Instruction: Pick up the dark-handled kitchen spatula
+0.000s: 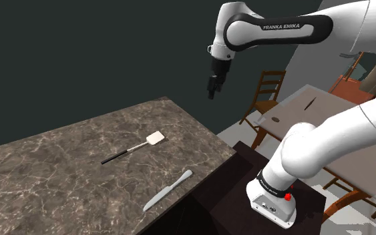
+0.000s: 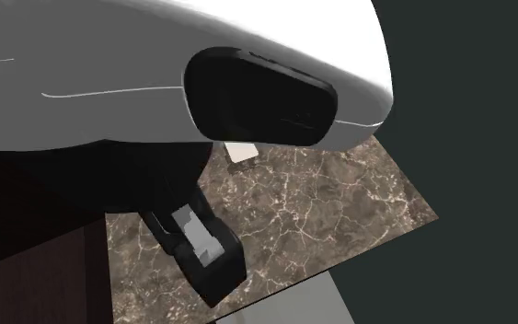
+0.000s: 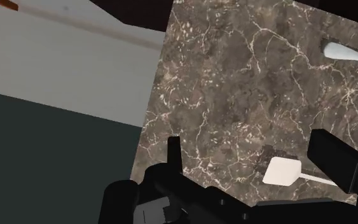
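Note:
The spatula [image 1: 136, 148] lies flat on the brown marble countertop [image 1: 59, 167], its white blade [image 1: 155, 139] pointing to the shoulder view's right and its thin dark handle [image 1: 115, 158] to the left. My gripper [image 1: 212, 88] hangs high above the counter's far right corner, well clear of the spatula, fingers pointing down. In the wrist view my gripper [image 3: 250, 153] is open with nothing held; the white blade [image 3: 282, 172] shows far below, close to the right finger [image 3: 330, 156]. In the second exterior view the blade's corner [image 2: 240, 153] peeks from under the arm.
A white knife-like utensil [image 1: 167, 190] lies near the counter's front edge, also in the wrist view [image 3: 349, 53]. The stand [image 1: 273, 200] sits beside the counter. A wooden table [image 1: 313, 107] and chairs [image 1: 268, 90] stand beyond.

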Robot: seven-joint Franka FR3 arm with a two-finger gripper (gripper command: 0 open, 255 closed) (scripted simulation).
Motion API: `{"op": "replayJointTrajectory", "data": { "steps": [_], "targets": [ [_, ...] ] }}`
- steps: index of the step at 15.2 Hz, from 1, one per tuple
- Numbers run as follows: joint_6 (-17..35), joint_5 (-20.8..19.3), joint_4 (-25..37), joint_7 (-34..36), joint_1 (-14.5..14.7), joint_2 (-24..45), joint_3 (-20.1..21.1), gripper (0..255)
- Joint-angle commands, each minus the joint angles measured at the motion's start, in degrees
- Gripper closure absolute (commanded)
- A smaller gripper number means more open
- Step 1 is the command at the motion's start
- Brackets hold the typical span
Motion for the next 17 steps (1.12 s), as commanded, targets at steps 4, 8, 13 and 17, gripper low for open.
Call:
{"op": "replayJointTrajectory", "data": {
  "steps": [4,8,13,17],
  "targets": [
    [7.65,0.92,2.50,-8.15,3.46,8.93,0.14,0],
    [12.80,1.89,4.84,-14.30,5.97,15.52,0.89,0],
    [18.31,3.07,8.34,-21.68,8.70,23.37,2.55,0],
    [22.07,3.72,11.38,-27.22,10.65,29.24,4.36,0]
  ]
}}
